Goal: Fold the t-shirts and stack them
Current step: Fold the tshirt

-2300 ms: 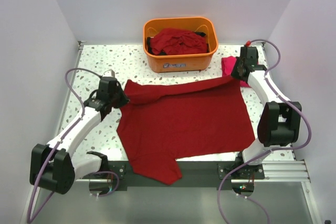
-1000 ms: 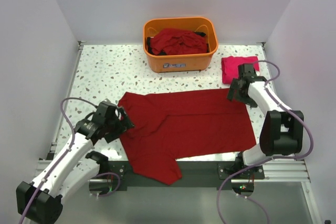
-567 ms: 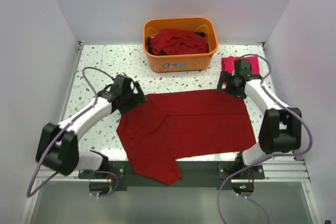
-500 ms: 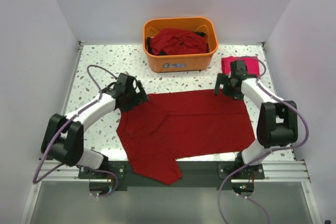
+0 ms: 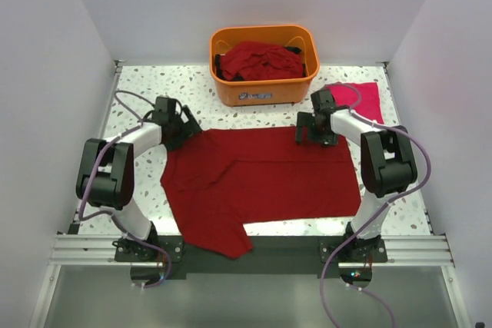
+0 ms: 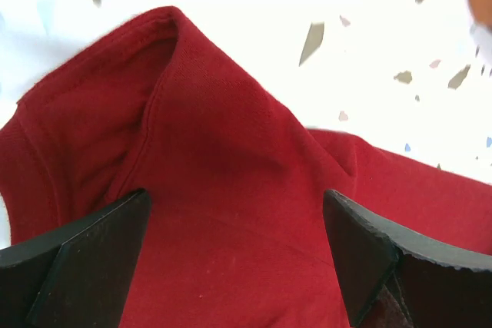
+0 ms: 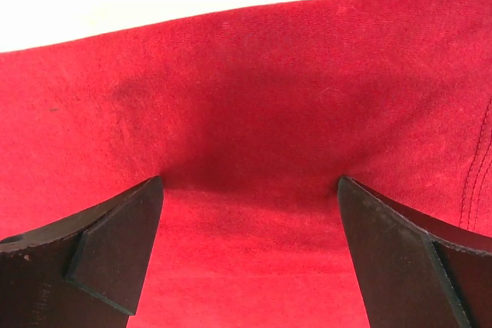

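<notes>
A dark red t-shirt (image 5: 261, 182) lies spread flat on the speckled table, one sleeve hanging over the near edge. My left gripper (image 5: 178, 130) is down on its far left corner, jaws open. In the left wrist view a raised fold of the t-shirt (image 6: 231, 159) lies between the fingers (image 6: 84, 259) of the left gripper (image 6: 234, 197). My right gripper (image 5: 311, 134) stands open over the far edge; the right wrist view shows flat red cloth (image 7: 254, 113) between the wide-apart fingers (image 7: 400, 251) of the right gripper (image 7: 250, 182). A pinkish-red t-shirt (image 5: 363, 97) lies at the far right.
An orange tub (image 5: 264, 90) stands at the back centre, holding crumpled dark red t-shirts (image 5: 260, 59). White walls close in the table on three sides. A metal rail (image 5: 254, 250) runs along the near edge by the arm bases.
Both grippers moved onto the shirt's far edge: the left came down, the right slid leftward. The shirt has shifted slightly left. Both opened.
</notes>
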